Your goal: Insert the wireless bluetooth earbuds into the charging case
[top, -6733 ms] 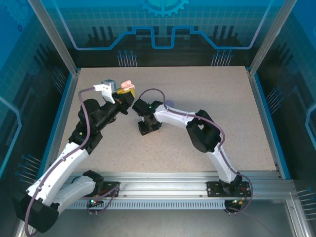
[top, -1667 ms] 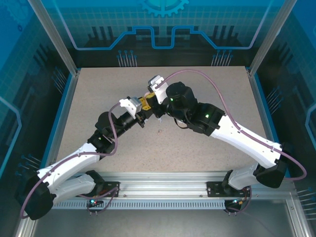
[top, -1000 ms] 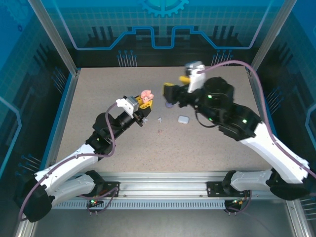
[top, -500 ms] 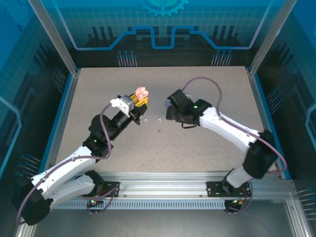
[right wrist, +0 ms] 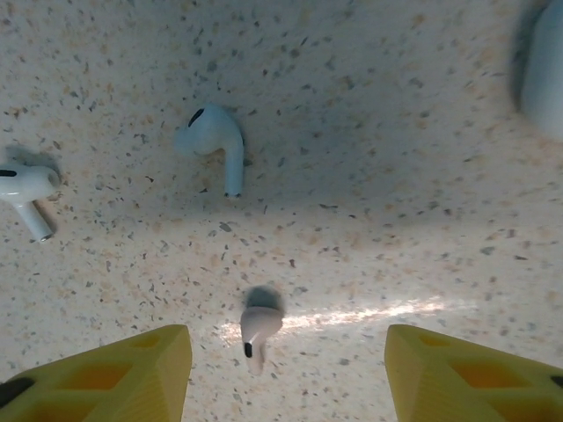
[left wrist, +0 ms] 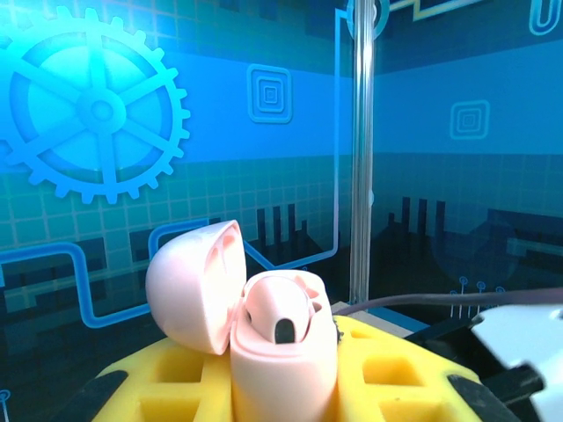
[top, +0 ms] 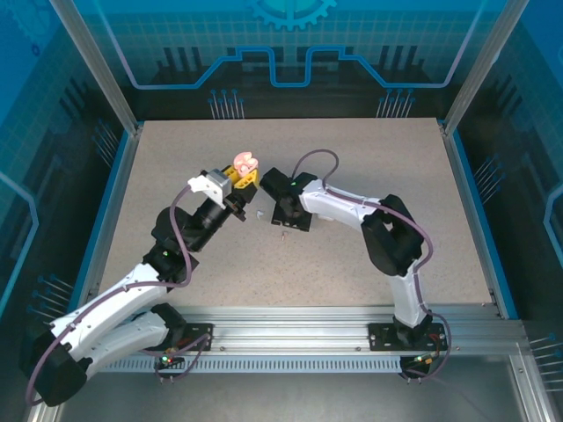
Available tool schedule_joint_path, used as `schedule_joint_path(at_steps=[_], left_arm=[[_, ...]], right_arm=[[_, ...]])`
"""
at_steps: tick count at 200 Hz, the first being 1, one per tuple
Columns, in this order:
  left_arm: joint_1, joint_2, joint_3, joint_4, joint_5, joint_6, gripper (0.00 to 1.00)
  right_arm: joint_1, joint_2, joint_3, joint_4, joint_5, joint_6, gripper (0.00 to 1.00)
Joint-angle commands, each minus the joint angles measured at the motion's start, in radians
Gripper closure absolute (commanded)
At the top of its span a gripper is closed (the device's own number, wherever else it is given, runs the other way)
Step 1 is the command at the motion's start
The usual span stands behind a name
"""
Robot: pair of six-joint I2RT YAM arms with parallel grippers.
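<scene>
Earbuds (top: 261, 214) are lying loose around the middle of the speckled table (top: 378, 167), well clear of every edge. One blurred earbud (right wrist: 259, 330) is sitting between the right gripper's (right wrist: 288, 374) yellow fingers (right wrist: 106, 374), which are standing wide apart and gripping nothing; a pale earbud (right wrist: 214, 136) and a white earbud (right wrist: 22, 186) are resting beyond it. Just to the left, the left gripper (top: 243, 179) is clamping an open pink charging case (left wrist: 283, 360) upright above the table, its lid (left wrist: 195, 286) hanging open to one side.

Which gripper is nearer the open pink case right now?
Left. The left gripper is shut on the pink case, lid open. The right gripper is off to the case's right, low over loose earbuds on the table, jaws apart.
</scene>
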Motion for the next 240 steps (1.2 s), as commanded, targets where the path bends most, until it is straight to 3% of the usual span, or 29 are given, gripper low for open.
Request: schedule_joint_path(at_steps=[1, 74, 213, 240], left_arm=[[0.001, -0.021, -0.013, 0.058, -0.023, 0.0, 1.0], [0.003, -0.032, -0.031, 0.064, -0.029, -0.002, 1.0], [0.008, -0.034, -0.042, 0.063, -0.028, -0.014, 1.0], [0.008, -0.035, -0.042, 0.061, -0.027, -0.017, 1.0]], right_arm=[[0.02, 0.052, 0.05, -0.079, -0.013, 0.047, 0.42], [0.037, 0.146, 0.102, -0.092, -0.037, 0.062, 0.55], [0.026, 0.199, 0.105, -0.088, -0.021, 0.052, 0.66], [0.025, 0.191, 0.1, -0.083, -0.02, 0.043, 0.74]])
